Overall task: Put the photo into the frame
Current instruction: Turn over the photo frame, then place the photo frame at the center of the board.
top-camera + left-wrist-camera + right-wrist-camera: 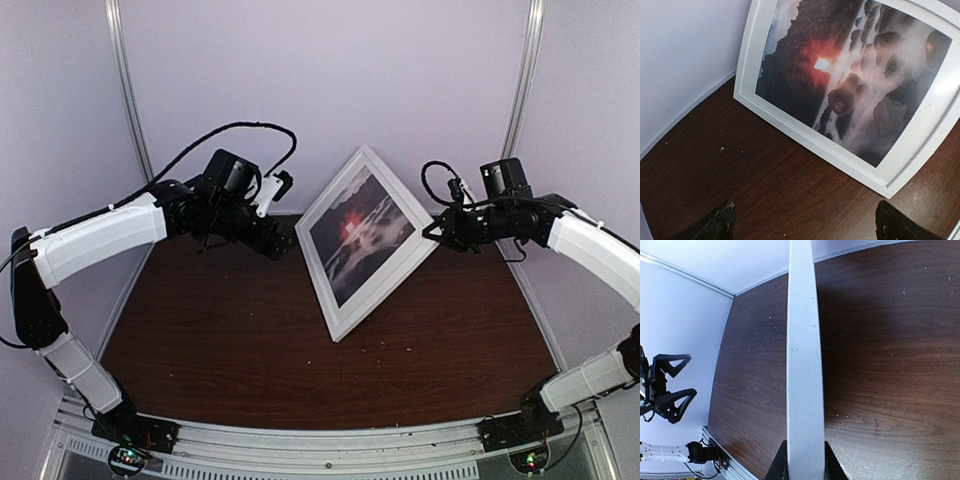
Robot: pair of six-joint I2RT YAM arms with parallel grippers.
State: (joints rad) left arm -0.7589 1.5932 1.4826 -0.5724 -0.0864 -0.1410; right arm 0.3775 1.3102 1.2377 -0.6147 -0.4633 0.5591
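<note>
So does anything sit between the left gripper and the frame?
Nothing visible: only bare table lies between the open left gripper and the frame. The right gripper pinches the frame's far side.

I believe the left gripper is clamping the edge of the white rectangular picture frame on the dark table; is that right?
No: the right gripper clamps the edge of the white rectangular picture frame, as the right wrist view shows.

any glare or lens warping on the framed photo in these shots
Left wrist view: pale glare washes out the right side of the photo, and the straight edges of the frame look bowed. Right wrist view: the frame casts a dark shadow on the table. Top view: soft, purple-tinted.
</note>
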